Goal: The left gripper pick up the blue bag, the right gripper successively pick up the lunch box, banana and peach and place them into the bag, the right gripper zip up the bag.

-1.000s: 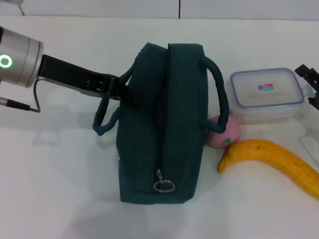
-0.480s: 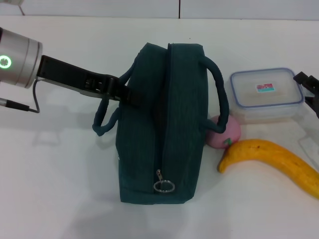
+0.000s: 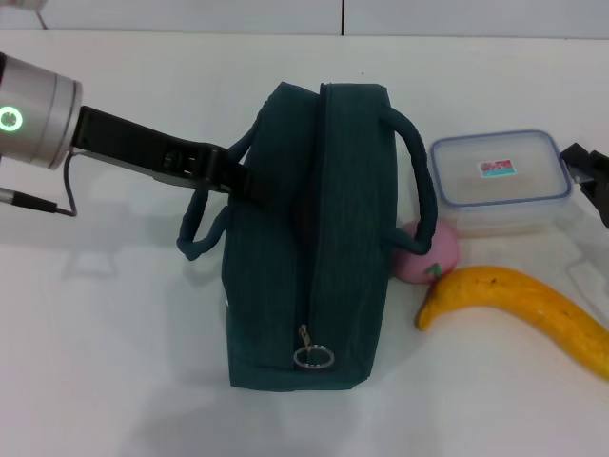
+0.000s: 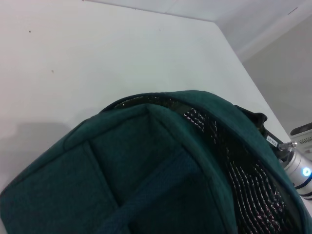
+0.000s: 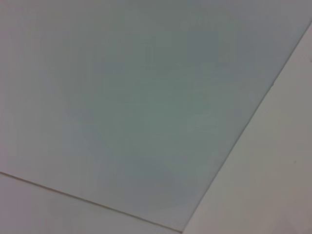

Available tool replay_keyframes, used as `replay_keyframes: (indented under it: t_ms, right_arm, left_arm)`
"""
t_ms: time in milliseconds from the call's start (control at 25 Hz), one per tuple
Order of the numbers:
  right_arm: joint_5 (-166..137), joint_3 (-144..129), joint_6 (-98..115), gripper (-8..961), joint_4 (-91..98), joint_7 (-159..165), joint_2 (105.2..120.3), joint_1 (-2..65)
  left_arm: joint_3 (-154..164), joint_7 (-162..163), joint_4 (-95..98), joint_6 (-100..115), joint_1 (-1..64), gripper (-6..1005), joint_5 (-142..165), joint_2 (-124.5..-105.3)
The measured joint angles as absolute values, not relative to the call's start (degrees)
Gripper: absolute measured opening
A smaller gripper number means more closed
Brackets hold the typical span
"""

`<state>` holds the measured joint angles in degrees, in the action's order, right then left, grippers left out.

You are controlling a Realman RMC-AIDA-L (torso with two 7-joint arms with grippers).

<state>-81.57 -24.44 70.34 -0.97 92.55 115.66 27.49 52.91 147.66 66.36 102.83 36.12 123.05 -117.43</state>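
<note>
Head view. The dark teal fabric bag (image 3: 309,238) stood upright on the white table (image 3: 114,362), its long top zip open with the ring pull (image 3: 313,356) at the near end. The left end effector (image 3: 238,176) sat clamped on the bag's left side. At the right edge, the right end effector (image 3: 592,176) touched the clear lidded plastic lunch box (image 3: 495,181); whether its fingers were apart or together could not be told. The pink peach (image 3: 426,252) lay against the bag, just beside the yellow banana (image 3: 519,305). Likely risks: with the mouth narrow things could catch, and a grip at one rim could tip the box.

Left wrist view. The bag's ribbed cloth filled the lower part of the frame, mesh lining showing.

Right wrist view. Only pale blank surface appeared.
</note>
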Motion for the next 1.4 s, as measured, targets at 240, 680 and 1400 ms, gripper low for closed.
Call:
replay_keyframes:
  t_ms: [240, 680, 1400]
  right_arm:
    - [-81.56, -24.43, 72.5, 128, -1.24, 93.87, 115.74, 27.51]
    - [-81.56, -24.43, 73.1, 100, -1.6, 103.74, 115.97, 27.15]
    - [-80.67, -18.66, 79.18, 100, -3.59, 121.39, 116.06, 25.99]
  left_arm:
    - [52.91, 147.84, 66.36, 102.83, 36.47, 55, 123.05, -117.51]
    - [52.91, 148.13, 66.36, 102.78, 36.76, 55, 121.86, -117.6]
    - [52.81, 148.12, 66.55, 102.57, 38.4, 55, 120.75, -116.89]
